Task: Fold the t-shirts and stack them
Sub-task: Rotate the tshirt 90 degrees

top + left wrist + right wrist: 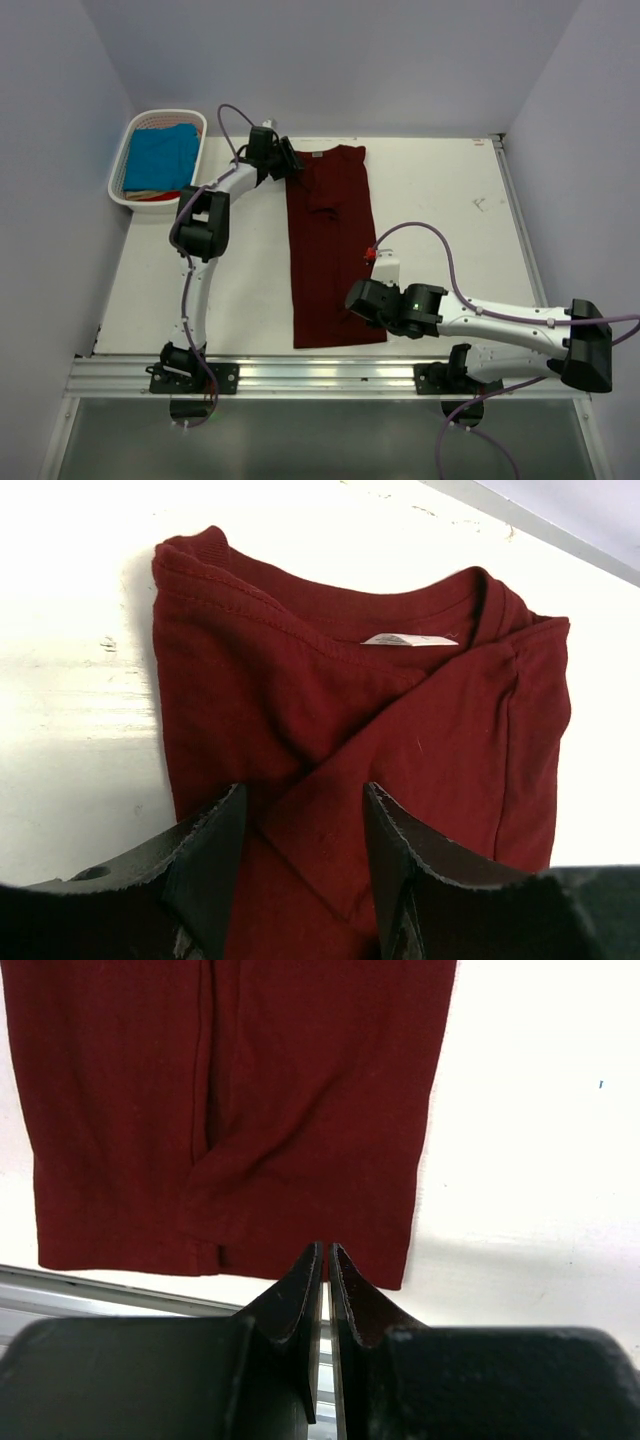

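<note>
The dark maroon t-shirt lies flat on the white table, folded lengthwise into a long strip, collar at the far end. My left gripper is open, just above the collar end; in the left wrist view its jaws straddle the crossed-over sleeves of the shirt without gripping. My right gripper is at the near right corner of the shirt; in the right wrist view it is shut and empty, its tips over the hem. The turquoise-blue t-shirt lies in the basket.
A white slatted basket stands at the back left corner, with red and beige cloth under the turquoise shirt. An aluminium rail runs along the table's near edge, also seen in the right wrist view. White walls enclose the table.
</note>
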Robot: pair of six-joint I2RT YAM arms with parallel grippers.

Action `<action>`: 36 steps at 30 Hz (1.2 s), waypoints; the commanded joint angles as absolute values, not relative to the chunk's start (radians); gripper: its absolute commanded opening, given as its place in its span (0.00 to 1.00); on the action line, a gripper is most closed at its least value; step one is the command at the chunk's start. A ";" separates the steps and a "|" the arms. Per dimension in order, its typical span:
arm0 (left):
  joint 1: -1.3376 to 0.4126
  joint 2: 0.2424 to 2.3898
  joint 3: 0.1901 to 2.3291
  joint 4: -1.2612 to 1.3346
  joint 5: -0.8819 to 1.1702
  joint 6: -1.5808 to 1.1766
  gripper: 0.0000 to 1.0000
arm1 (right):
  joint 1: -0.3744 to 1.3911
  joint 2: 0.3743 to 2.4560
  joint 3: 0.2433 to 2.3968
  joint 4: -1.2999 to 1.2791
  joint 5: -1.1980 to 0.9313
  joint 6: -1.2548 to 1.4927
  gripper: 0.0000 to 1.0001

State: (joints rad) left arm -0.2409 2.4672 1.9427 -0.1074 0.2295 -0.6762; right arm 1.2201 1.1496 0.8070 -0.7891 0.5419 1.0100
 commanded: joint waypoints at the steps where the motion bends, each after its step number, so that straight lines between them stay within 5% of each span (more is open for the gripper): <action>1: -0.241 2.474 1.961 -0.097 0.268 -0.692 0.54 | 1.223 1.121 0.802 -0.807 0.600 1.046 0.09; 36: -0.238 2.344 1.786 0.073 0.310 -0.678 0.28 | 1.223 1.161 0.799 -0.772 0.591 1.031 0.09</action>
